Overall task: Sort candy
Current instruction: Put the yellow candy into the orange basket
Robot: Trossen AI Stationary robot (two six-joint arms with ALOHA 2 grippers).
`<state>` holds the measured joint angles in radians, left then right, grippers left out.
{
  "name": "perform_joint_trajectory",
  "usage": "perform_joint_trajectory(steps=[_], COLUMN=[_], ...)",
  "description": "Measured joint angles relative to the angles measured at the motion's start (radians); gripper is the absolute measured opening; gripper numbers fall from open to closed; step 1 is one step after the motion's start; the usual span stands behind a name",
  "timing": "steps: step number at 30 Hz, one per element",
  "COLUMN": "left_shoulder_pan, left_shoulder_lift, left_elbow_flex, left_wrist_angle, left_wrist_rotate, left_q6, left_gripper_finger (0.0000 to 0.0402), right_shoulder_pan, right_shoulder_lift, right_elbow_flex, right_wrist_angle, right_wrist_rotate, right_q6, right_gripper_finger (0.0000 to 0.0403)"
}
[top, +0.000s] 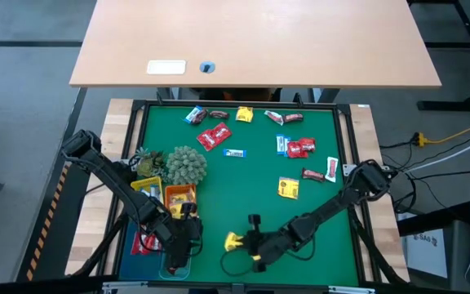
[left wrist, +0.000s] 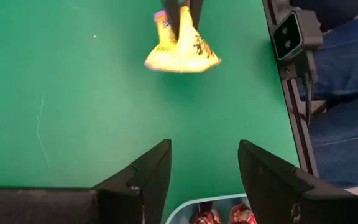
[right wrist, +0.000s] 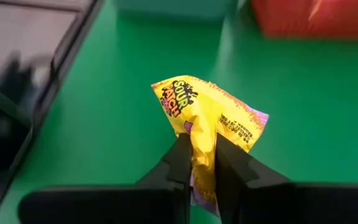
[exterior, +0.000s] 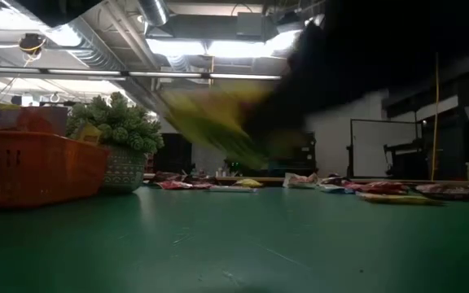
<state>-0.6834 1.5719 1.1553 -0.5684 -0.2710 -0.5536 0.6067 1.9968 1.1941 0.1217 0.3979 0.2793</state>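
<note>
**Kid:** While you pinch that yellow packet (right wrist: 207, 130), could it fall?

**Me:** Yes. My right pincer (right wrist: 199, 163) is clamped on just 1 crumpled edge. It hangs over the green mat (top: 243, 192), near the front edge. If it slips out, it drops short of the trays.

**Kid:** And your other one?

**Me:** My left pincer (left wrist: 204, 180) waits with fingers apart over the blue tray (left wrist: 213, 210). We could bump.

**Kid:** What does it say?

**Me:** "SOUR PATCH". The small print I can't read. The other candy (top: 255, 135) lies far across the mat.
</note>
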Motion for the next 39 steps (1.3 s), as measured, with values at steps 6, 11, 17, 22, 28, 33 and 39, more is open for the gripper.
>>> perform_joint_trajectory(steps=[6,11,17,22,28,33,39], left_shoulder_pan=[0.000,0.000,0.000,0.000,0.000,0.000,0.000], left_shoulder_lift=[0.000,-0.001,-0.002,-0.002,-0.002,-0.002,-0.002], left_elbow_flex=[0.036,0.106,0.166,0.182,0.182,0.182,0.182], left_wrist_angle=[-0.015,-0.051,-0.050,-0.052,-0.058,-0.082,-0.097], left_wrist_rotate=[0.033,0.146,0.186,0.187,0.187,0.185,0.185], left_q6=[0.052,0.068,0.069,0.069,0.069,0.068,0.069], left_gripper_finger=[0.0179,0.0179,0.0179,0.0179,0.0179,0.0179,0.0179], right_shoulder_pan=[-0.103,-0.199,-0.313,-0.365,-0.373,-0.372,-0.372], right_shoulder_lift=[0.000,0.000,0.043,0.134,0.240,0.262,0.264], right_elbow_flex=[0.101,0.158,0.197,0.248,0.348,0.385,0.392], right_wrist_angle=[0.002,0.003,0.152,0.307,0.340,0.340,0.331], right_wrist_rotate=[-0.009,-0.037,-0.179,-0.288,-0.309,-0.325,-0.347], right_q6=[-0.088,-0.105,-0.104,-0.102,-0.102,-0.102,-0.102], right_gripper_finger=[0.0047,0.0048,0.0048,0.0048,0.0049,0.0049,0.0095])
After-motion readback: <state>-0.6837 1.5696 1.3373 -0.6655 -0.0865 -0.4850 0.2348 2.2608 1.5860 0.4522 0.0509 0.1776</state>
